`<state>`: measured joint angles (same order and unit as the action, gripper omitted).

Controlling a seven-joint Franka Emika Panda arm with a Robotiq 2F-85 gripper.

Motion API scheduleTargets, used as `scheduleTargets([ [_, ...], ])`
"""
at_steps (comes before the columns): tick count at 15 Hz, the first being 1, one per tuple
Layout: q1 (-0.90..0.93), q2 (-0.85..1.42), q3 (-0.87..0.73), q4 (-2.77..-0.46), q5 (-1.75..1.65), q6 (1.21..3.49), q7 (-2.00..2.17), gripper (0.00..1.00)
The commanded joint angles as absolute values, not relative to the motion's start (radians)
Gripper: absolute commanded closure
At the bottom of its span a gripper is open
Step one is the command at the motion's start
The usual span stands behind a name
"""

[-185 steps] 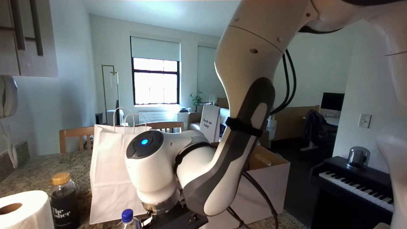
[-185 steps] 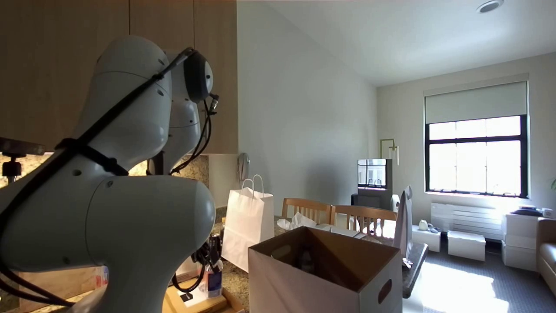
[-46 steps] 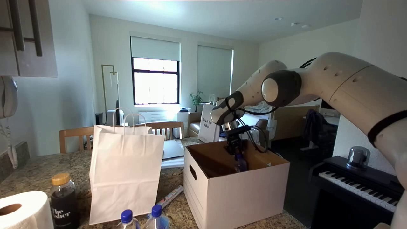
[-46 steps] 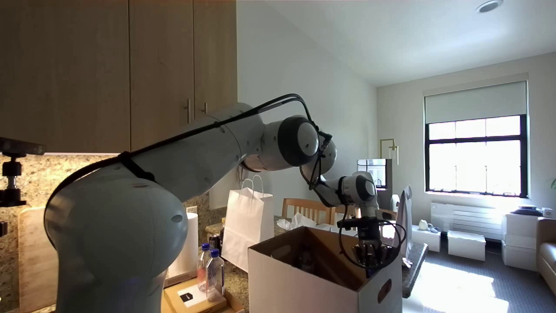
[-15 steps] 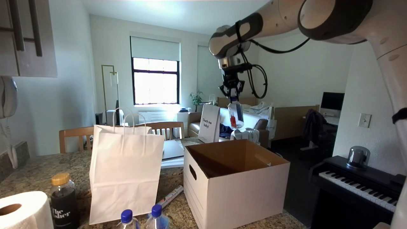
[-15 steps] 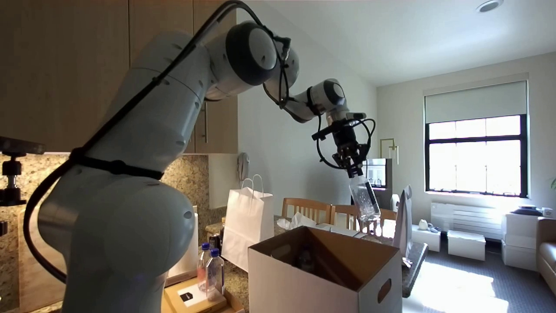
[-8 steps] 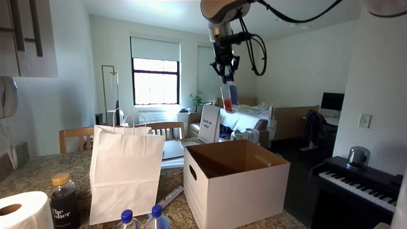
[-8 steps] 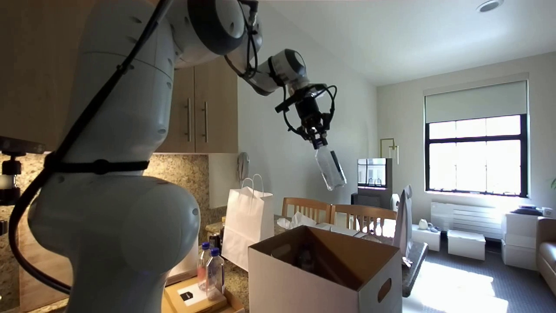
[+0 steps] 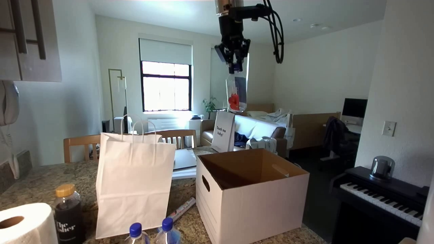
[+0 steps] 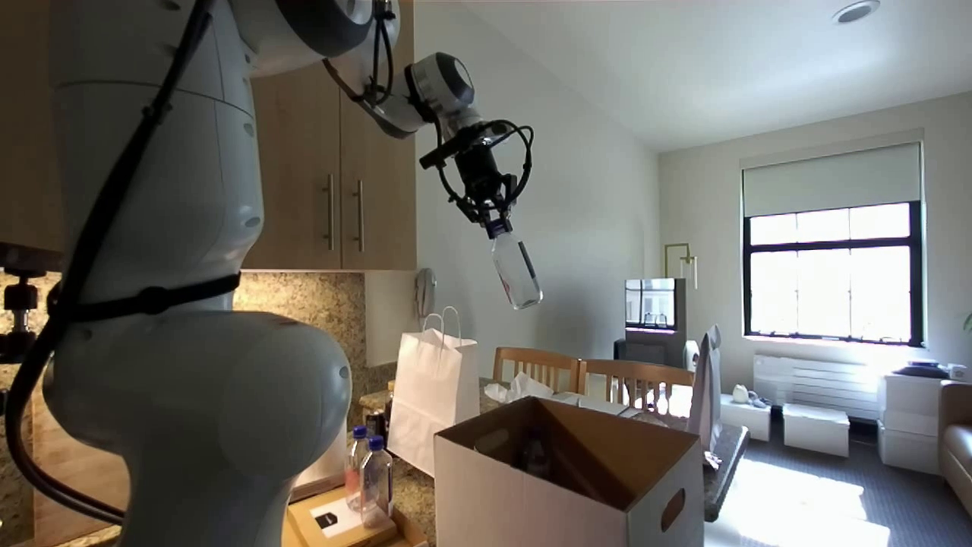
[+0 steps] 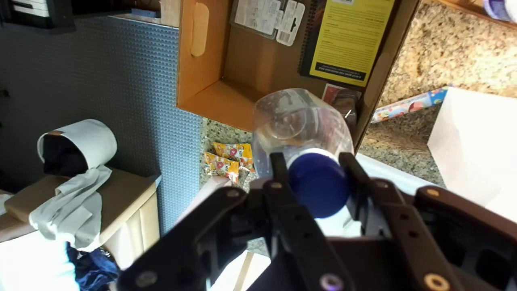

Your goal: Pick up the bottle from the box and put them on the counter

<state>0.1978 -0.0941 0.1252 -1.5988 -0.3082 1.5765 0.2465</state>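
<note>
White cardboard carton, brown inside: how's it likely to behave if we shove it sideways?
Probably slides before it tips: the white cardboard carton sits flat on the speckled stone counter and looks wider than tall. Its walls should be fairly stiff, since they stand straight, though they may bow near the open top. The yellow spiral-bound book lying inside would likely shift.

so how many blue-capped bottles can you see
3: one bottle held in the gripper; a second bottle and a third bottle stand close together near the paper bag. More could hide in unseen parts of the box.
</note>
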Motion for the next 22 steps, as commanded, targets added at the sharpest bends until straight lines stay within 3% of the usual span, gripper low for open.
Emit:
scheduleTargets([
  [1, 0.167, -0.103, 0.138, -1.595, -0.287, 1.574, 0.230, 0.64],
  [3, 0.150, -0.115, 0.124, -1.597, -0.269, 1.575, 0.207, 0.64],
  [4, 0.148, -0.115, 0.121, -1.597, -0.267, 1.576, 0.202, 0.86],
  [12, 0.183, 0.052, 0.148, -1.569, -0.195, 1.583, -0.067, 0.86],
  [22, 0.400, 0.242, 0.326, -1.562, -0.320, 1.540, -0.112, 0.86],
])
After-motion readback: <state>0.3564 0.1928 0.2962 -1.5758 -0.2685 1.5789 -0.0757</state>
